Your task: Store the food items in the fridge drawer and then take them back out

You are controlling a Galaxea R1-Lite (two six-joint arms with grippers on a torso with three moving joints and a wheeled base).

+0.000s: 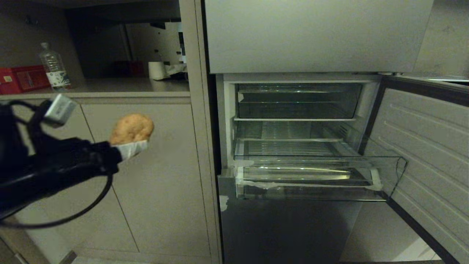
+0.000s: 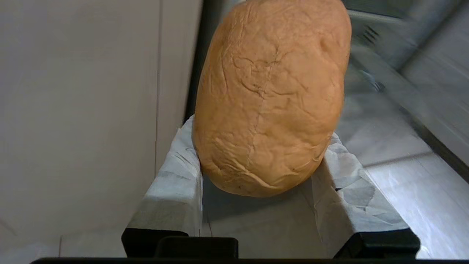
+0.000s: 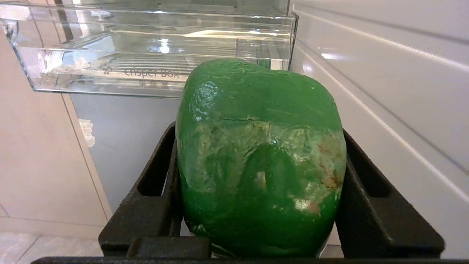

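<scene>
A tan-brown potato (image 2: 269, 99), its skin crossed by fine wrinkles, is seen between white-wrapped fingers (image 2: 176, 183) of the black left gripper (image 1: 133, 145). A glossy green pepper (image 3: 260, 161), mottled with paler scuffed patches and small brownish marks, is framed by the plain black fingers (image 3: 154, 194) of the right gripper (image 3: 256, 190). The fridge drawer (image 1: 311, 176) is shown clear, with a ribbed floor and white tape scraps at its front corners. The cabinet doors (image 1: 154, 176) are rendered beige. A red box (image 1: 22, 79) and a clear water bottle (image 1: 54, 68) with a white label are visible on the desk.
</scene>
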